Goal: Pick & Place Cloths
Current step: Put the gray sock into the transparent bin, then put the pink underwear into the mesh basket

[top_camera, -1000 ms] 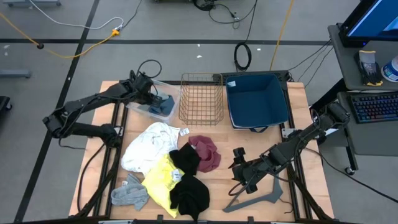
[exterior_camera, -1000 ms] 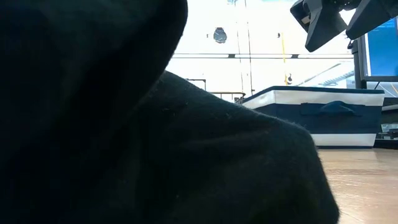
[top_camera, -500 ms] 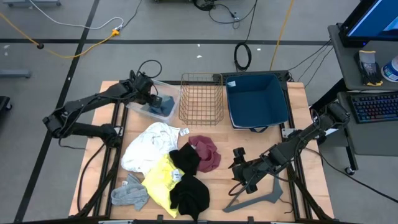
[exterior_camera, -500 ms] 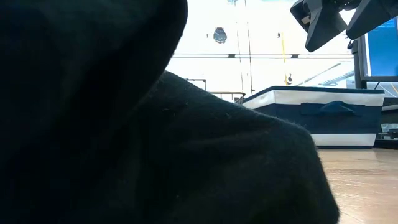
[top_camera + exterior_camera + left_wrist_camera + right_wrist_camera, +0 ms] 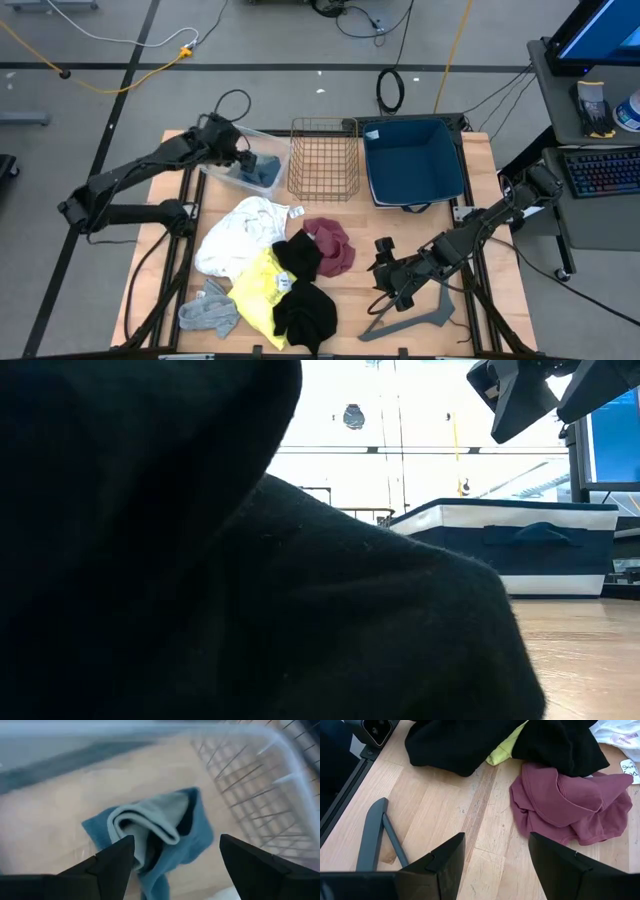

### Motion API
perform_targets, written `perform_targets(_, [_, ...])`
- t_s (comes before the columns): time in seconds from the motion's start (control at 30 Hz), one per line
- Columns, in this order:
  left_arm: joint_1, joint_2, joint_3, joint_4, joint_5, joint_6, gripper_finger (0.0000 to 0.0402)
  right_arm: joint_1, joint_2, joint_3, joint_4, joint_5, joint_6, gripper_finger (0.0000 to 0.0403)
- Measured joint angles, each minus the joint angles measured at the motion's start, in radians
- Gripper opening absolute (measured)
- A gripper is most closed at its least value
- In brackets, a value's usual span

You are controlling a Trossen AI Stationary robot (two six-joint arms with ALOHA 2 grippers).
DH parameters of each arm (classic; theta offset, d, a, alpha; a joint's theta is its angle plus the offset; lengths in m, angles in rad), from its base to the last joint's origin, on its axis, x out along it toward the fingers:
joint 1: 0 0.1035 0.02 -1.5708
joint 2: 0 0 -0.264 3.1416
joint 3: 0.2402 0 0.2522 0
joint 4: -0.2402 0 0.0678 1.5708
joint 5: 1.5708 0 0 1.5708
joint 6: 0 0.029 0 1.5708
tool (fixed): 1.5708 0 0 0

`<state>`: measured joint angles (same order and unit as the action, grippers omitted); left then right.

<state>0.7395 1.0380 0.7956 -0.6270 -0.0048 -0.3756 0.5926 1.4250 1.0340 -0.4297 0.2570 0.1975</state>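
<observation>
Cloths lie in a heap on the wooden table (image 5: 470,170), toward its front left corner. A big white cloth (image 5: 236,234) sits at the back of the heap, with a yellow cloth (image 5: 258,288) in front of it. One black cloth (image 5: 299,254) lies on the yellow one, and another black cloth (image 5: 306,316) sits by the front edge. A grey cloth (image 5: 209,311) is nearest the front left corner. A maroon cloth (image 5: 335,245) lies near the middle of the table.

The teal-blue cloth (image 5: 262,170) lies apart from the rest, inside a clear plastic bin (image 5: 216,171) near the back left corner. The left gripper (image 5: 172,857) hangs just over it with its jaws wide apart and nothing in them.

A wire basket (image 5: 324,158) and a blue fabric bin (image 5: 414,161) stand side by side along the back edge.

The right gripper (image 5: 496,852) waits near the front edge, right of the maroon cloth. Its jaws are partly apart and hold nothing. A grey hanger (image 5: 410,318) lies on the table just in front of it.
</observation>
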Motion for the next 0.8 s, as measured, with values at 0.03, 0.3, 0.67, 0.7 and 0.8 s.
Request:
perform_targets(0.03, [0.0, -0.021, 0.0, 0.0, 0.0, 0.0, 0.0298, 0.0, 0.0, 0.0, 0.0, 0.0, 0.0, 0.021])
perform_targets(0.3, [-0.041, -0.181, 0.0, 0.002, 0.069, -0.005, 0.0299, 0.0, 0.0, 0.0, 0.016, 0.0, 0.0, 0.021])
perform_targets(0.67, [-0.249, -0.268, 0.0, 0.004, 0.165, -0.005, 0.0299, 0.0, 0.0, 0.0, 0.023, 0.0, 0.0, 0.021])
perform_targets(0.7, [-0.274, -0.268, 0.0, 0.004, 0.165, -0.005, 0.0299, 0.0, 0.0, 0.0, 0.023, 0.0, 0.0, 0.021])
perform_targets(0.8, [-0.353, -0.267, 0.0, 0.004, 0.164, -0.008, 0.0298, 0.0, 0.0, 0.0, 0.023, 0.0, 0.0, 0.021])
